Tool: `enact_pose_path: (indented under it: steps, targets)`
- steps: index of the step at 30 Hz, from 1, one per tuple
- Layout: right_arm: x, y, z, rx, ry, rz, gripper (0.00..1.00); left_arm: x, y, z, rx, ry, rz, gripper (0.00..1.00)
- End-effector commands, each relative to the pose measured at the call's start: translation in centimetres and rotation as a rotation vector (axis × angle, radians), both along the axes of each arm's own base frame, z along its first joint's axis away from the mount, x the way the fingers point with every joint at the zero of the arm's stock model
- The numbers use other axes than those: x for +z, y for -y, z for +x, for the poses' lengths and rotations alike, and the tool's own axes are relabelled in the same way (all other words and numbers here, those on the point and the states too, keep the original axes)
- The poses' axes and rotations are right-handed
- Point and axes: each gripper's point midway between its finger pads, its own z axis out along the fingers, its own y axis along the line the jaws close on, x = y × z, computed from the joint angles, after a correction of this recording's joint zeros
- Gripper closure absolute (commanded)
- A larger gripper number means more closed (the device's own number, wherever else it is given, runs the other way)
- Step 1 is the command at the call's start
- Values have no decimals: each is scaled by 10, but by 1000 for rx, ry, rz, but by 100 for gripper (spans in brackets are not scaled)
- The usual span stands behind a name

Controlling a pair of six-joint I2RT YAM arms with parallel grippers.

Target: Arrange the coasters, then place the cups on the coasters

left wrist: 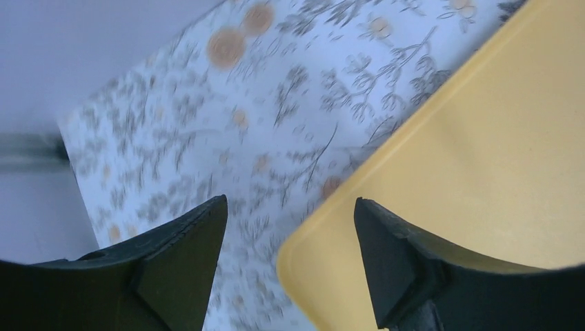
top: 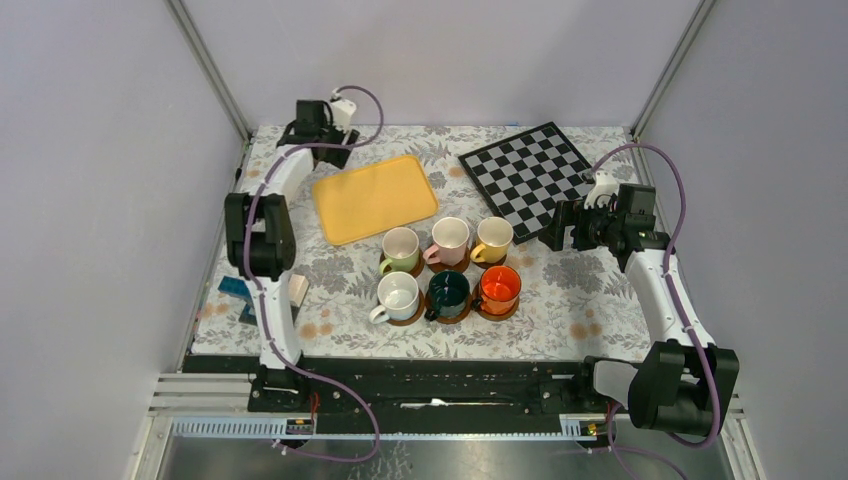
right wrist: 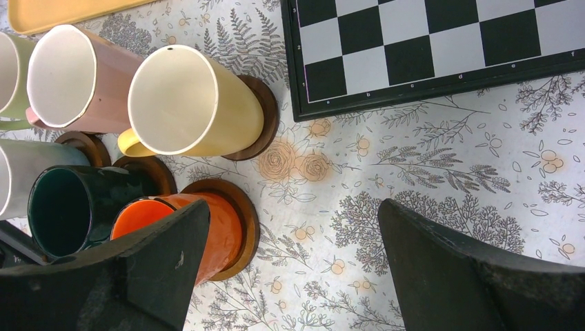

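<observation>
Over tray (left wrist: 483, 172) corner, left fingers (left wrist: 179, 262) parted, empty, right fingers (right wrist: 159, 269) parted beside orange cup (right wrist: 224, 234)

Black-and-white arms (top: 285, 172) — purple cables (top: 681, 195).

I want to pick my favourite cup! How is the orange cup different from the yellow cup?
The orange cup is bright orange, while the yellow cup is soft pale yellow. The orange cup stands in the front row, and the yellow cup stands in the row behind it, closer to the chessboard. Both cups stand upright on round brown coasters, and each is the last cup on the right of its row.
</observation>
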Motion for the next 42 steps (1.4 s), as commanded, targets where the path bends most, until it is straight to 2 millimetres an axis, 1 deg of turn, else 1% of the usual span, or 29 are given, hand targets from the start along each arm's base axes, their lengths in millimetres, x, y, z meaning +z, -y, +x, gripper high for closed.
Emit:
enact_pose_path:
  steps: [1, 4, 5, 7, 8, 10, 15, 19, 21, 26, 29, 32, 35, 42]
  targets:
    - [8, 2, 4, 3, 41, -11, 2, 18, -33, -44, 300, -74, -200, 25]
    - [9, 2, 4, 3, 44, -11, 2, 6, -40, -71, 398, -111, -260, 25]
    - [8, 2, 4, 4, 43, -10, 2, 7, -42, -79, 429, -108, -270, 25]
    - [9, 1, 4, 3, 44, -8, 2, 1, -48, -89, 519, -102, -299, 26]
    - [10, 1, 4, 3, 45, -9, 2, -6, -47, -95, 558, -124, -332, 27]
    - [10, 1, 3, 2, 46, -7, 2, -19, -43, -105, 583, -181, -362, 30]
    - [10, 1, 3, 3, 45, -6, 2, -51, -35, -119, 603, -273, -395, 42]
    - [11, 2, 2, 0, 49, -14, 2, -72, -36, -124, 625, -315, -385, 49]
    - [11, 3, 3, -1, 51, -16, 2, -81, -37, -126, 641, -330, -377, 51]
    - [12, 2, 4, -2, 51, -15, 2, -99, -35, -129, 655, -369, -380, 52]
    - [11, 3, 4, -2, 52, -17, 2, -104, -34, -129, 642, -382, -376, 54]
    - [11, 2, 4, -1, 50, -15, 2, -108, -29, -126, 594, -391, -357, 63]
    - [11, 2, 4, 0, 50, -13, 2, -113, -26, -120, 556, -401, -325, 66]
    - [10, 3, 3, -4, 47, -20, 2, -112, -14, -104, 512, -384, -306, 74]
